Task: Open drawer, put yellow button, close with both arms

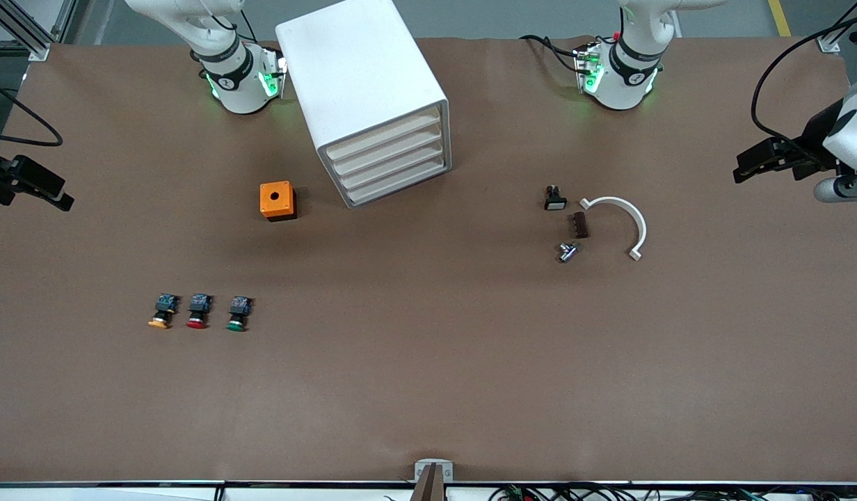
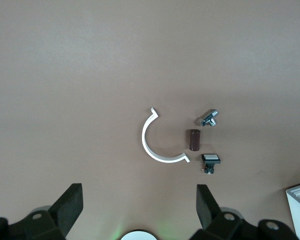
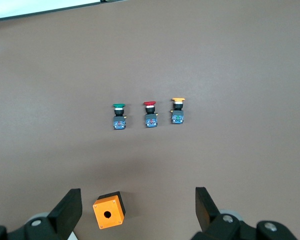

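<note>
The white cabinet stands near the robots' bases. Its four drawers face the front camera and all are shut, the uppermost drawer among them. The yellow button lies on the table, nearer the front camera, outermost of a row of three toward the right arm's end. It also shows in the right wrist view. My right gripper hangs open and empty over the right arm's end of the table. My left gripper hangs open and empty over the left arm's end.
A red button and a green button lie beside the yellow one. An orange box with a hole sits beside the cabinet. Toward the left arm's end lie a white curved bracket, brown block, metal part and small switch.
</note>
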You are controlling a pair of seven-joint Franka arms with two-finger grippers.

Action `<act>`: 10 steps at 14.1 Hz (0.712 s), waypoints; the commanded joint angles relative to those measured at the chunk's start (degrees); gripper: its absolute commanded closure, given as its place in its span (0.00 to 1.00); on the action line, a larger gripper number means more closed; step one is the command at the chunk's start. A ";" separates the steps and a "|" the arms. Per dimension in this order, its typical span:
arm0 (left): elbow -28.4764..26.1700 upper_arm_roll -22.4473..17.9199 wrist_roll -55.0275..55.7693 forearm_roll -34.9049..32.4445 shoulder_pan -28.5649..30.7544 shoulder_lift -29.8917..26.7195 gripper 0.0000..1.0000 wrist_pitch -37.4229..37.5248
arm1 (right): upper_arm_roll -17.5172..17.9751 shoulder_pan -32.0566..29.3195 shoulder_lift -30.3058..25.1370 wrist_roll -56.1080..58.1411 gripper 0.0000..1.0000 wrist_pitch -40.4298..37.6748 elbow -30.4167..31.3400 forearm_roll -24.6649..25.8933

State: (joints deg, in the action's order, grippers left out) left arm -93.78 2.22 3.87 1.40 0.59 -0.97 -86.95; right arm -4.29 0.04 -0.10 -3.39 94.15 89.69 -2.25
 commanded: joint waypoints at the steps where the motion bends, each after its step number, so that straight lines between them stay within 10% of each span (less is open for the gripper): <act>1: 1.05 0.24 -0.44 -0.35 0.20 1.67 0.00 1.08 | 0.51 -1.09 0.54 0.32 0.00 1.03 0.49 -0.56; 10: 1.41 0.59 -0.09 -0.26 -2.25 5.89 0.00 1.08 | 0.51 -1.53 7.74 3.74 0.00 6.03 2.85 -1.00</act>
State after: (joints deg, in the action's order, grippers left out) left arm -93.74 2.65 3.87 1.40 -0.51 3.02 -86.93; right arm -4.41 -0.03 6.54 -1.77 98.51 91.53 -2.32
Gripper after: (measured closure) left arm 0.000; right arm 0.000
